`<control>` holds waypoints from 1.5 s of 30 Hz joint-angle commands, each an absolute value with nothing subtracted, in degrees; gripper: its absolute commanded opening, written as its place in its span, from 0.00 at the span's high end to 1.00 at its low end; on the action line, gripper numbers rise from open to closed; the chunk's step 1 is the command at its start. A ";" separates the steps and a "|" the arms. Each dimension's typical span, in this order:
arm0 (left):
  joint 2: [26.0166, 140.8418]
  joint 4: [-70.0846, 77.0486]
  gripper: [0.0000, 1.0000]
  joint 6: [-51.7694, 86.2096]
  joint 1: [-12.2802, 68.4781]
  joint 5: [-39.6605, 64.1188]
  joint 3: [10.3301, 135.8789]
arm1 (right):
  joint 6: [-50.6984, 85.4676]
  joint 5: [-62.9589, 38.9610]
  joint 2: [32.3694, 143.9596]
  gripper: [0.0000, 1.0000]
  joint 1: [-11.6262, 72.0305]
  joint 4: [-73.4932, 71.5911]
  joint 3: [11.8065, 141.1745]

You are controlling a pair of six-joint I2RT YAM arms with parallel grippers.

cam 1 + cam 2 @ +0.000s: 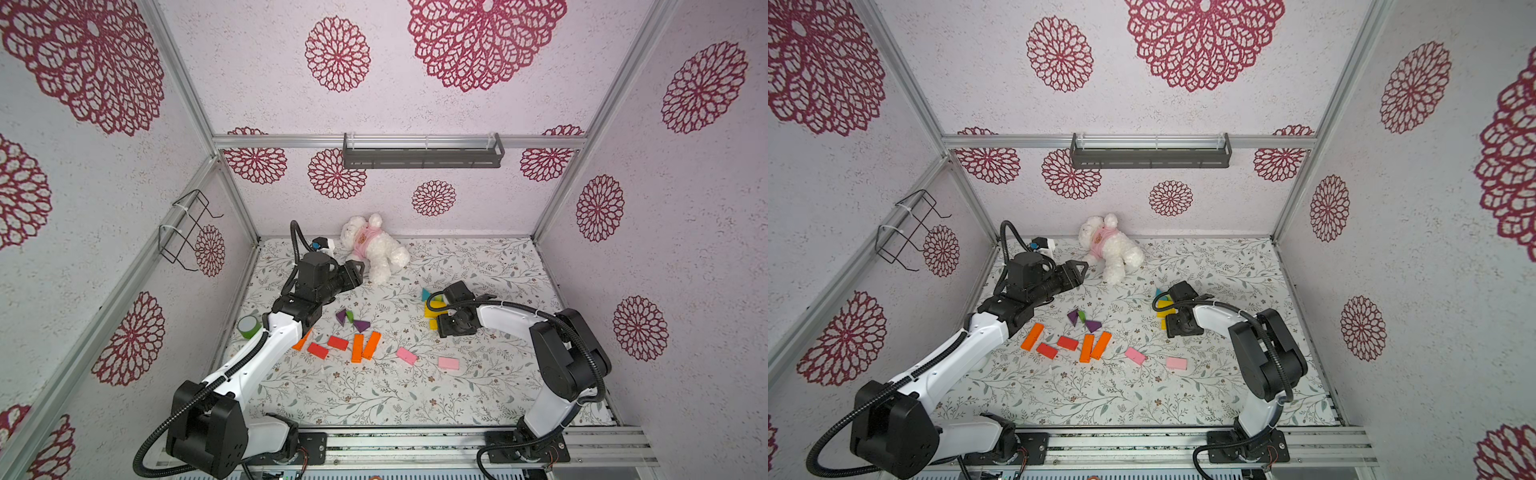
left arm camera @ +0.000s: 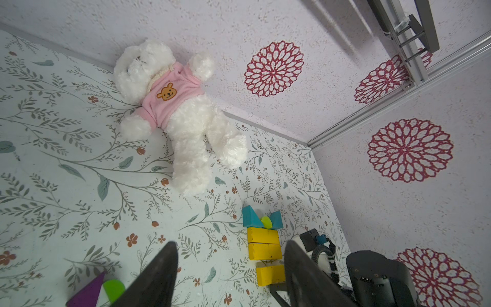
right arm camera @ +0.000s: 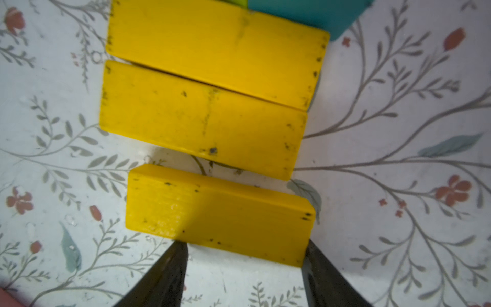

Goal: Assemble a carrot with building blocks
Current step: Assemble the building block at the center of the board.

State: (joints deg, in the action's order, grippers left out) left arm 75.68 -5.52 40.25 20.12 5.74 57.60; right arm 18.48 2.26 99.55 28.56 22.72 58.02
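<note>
Two yellow blocks (image 3: 215, 53) (image 3: 202, 119) lie side by side. Beyond them are two teal triangles (image 2: 251, 216) with a lime cylinder (image 2: 266, 222) between them. A third yellow block (image 3: 218, 215) lies a small gap short of that row. My right gripper (image 3: 244, 255) is open, its fingertips at this block's near edge, and holds nothing. In both top views orange bars (image 1: 371, 345), red blocks (image 1: 337, 343), pink blocks (image 1: 406, 355) and purple triangles (image 1: 361, 325) lie loose mid-table. My left gripper (image 1: 353, 270) hangs open and empty above the mat near the bear.
A white plush bear (image 1: 374, 249) in a pink top lies at the back by the wall. A green cup (image 1: 249, 326) stands at the left edge, beside my left arm. That arm covers part of one orange bar (image 1: 302, 338). Walls close in three sides.
</note>
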 commanded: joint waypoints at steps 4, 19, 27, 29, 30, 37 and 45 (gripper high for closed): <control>75.94 -5.92 0.34 39.66 20.25 5.41 58.62 | 18.70 1.67 100.38 0.32 29.72 22.66 60.29; 75.67 -5.98 0.34 39.74 20.30 5.51 58.62 | 23.84 3.86 101.06 0.31 30.06 21.84 60.41; 75.75 -5.90 0.34 39.88 20.28 5.60 58.62 | 23.73 6.44 100.32 0.30 30.13 23.06 60.46; 75.85 -5.88 0.34 39.90 20.30 5.67 58.62 | 23.64 6.77 100.24 0.30 29.98 23.38 60.66; 75.85 -5.89 0.34 39.88 20.22 5.68 58.62 | 23.64 6.77 100.13 0.29 29.97 23.38 60.60; 76.01 -5.93 0.34 39.85 20.28 5.71 58.62 | 23.64 7.46 99.89 0.29 29.72 23.40 60.56; 76.11 -5.89 0.34 39.87 20.26 5.65 58.60 | 23.51 8.17 99.46 0.28 29.38 23.59 60.67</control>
State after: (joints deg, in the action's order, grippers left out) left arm 75.68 -5.56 40.07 20.12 5.74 57.60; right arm 22.61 6.42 101.56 29.76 22.20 60.18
